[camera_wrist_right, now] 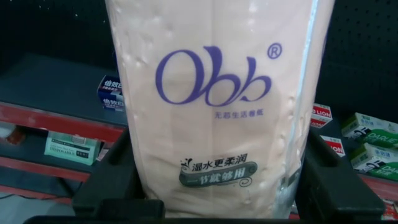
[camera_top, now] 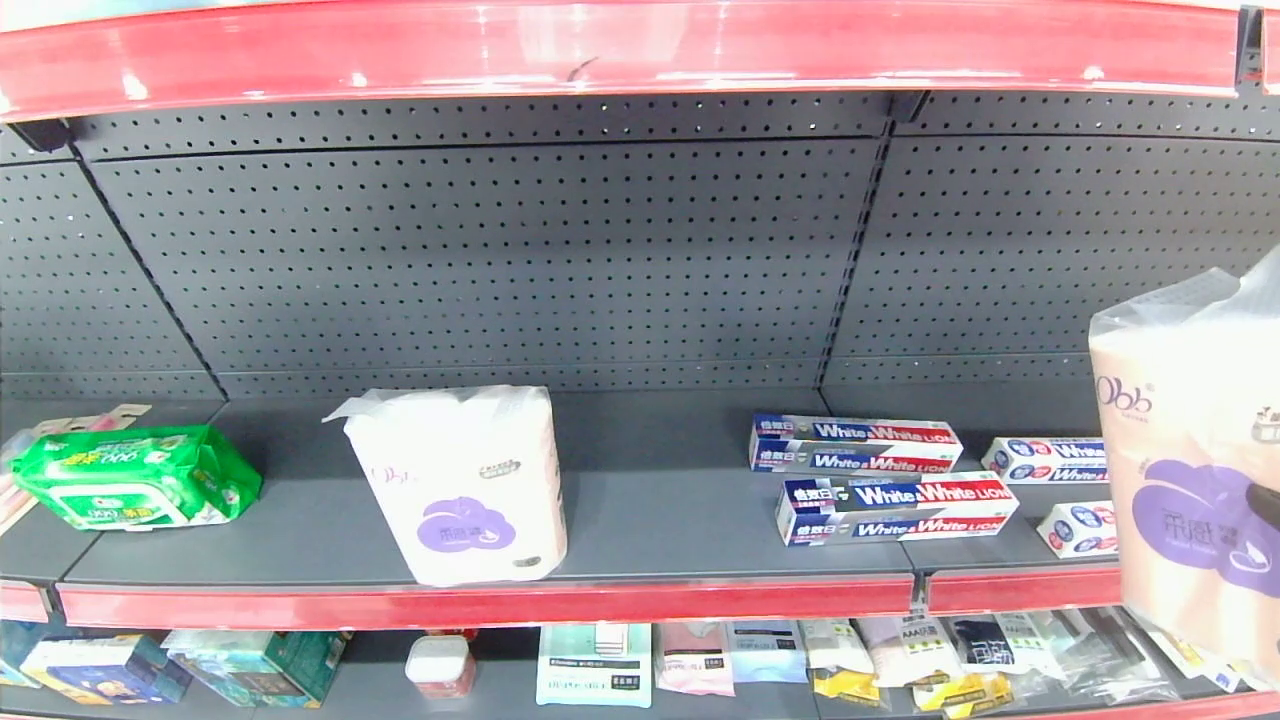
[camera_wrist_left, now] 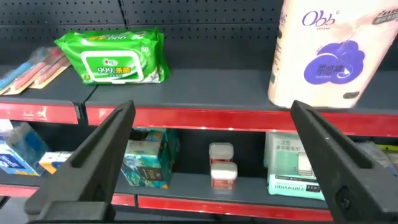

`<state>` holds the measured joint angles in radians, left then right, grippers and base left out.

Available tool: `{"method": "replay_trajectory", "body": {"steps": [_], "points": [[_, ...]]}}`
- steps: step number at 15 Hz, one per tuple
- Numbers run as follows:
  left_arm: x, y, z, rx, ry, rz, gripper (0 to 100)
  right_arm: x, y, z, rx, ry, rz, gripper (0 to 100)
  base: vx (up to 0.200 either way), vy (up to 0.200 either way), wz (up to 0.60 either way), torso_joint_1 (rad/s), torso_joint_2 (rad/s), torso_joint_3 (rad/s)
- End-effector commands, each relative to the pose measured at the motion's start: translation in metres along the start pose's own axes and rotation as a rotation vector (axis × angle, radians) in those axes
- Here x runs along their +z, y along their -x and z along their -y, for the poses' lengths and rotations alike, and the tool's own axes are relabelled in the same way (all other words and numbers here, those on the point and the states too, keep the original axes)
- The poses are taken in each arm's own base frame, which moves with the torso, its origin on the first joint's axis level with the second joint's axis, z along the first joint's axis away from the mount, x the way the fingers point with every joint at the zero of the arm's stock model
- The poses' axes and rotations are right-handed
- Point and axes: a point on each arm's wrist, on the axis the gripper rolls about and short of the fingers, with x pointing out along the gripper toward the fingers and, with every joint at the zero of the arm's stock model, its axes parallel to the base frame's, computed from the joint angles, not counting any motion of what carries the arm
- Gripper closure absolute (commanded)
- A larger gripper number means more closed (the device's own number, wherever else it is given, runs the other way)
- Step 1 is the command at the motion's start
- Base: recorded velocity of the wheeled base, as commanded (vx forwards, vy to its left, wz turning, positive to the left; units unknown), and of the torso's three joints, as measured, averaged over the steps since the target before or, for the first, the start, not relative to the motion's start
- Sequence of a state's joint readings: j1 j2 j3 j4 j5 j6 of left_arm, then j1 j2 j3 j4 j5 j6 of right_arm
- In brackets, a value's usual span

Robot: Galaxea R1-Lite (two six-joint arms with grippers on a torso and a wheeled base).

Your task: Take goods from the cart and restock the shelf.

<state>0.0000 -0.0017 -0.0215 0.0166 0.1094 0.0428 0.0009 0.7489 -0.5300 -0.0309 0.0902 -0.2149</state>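
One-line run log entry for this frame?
right gripper: shut on tissue pack, held before right end of shelf | left gripper: open, empty | other tissue pack: upright on shelf, centre-left | step: placement not yet done

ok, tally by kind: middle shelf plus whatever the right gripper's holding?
Tissue packs: 2 (one held in the right gripper)
Green wipes pack: 1
Toothpaste boxes: at least 6
Total: at least 9
Thin packets at far left left out: cut off, cannot count.

Peach tissue pack (camera_wrist_right: 211,93) bears purple print, wipes pack (camera_top: 135,478) is green, shelf edge (camera_top: 480,605) red.
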Motion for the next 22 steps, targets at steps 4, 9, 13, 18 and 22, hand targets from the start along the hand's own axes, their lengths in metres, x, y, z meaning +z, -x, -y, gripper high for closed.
{"method": "replay_trajectory", "body": {"steps": [4,9,13,18,22], "points": [[0.0,-0.0001,0.0008,-0.034,-0.059,0.0,0,-0.0031,0.0003,-0.0004,-0.004,0.0,-0.008,100,0.0,0.0,0.0,0.0,0.0,0.0],[0.0,-0.0001,0.0009,-0.04,-0.069,0.001,0,-0.0011,0.0002,0.0,-0.005,0.002,-0.003,100,0.0,0.0,0.0,0.0,0.0,0.0],[0.0,-0.0001,0.0009,-0.039,-0.066,0.001,0,-0.0021,-0.0004,-0.0001,-0.003,0.001,-0.009,100,0.0,0.0,0.0,0.0,0.0,0.0],[0.0002,-0.0001,0.0009,-0.039,-0.029,0.002,0,-0.0033,0.0,-0.0004,-0.004,0.006,-0.011,100,-0.12,0.0,0.0,0.004,0.0,0.0],[-0.0002,-0.0002,0.0009,-0.039,-0.03,0.0,0,-0.0019,-0.0026,0.0002,-0.004,0.053,-0.011,100,0.0,0.0,0.0,0.0,0.0,0.0]]}}
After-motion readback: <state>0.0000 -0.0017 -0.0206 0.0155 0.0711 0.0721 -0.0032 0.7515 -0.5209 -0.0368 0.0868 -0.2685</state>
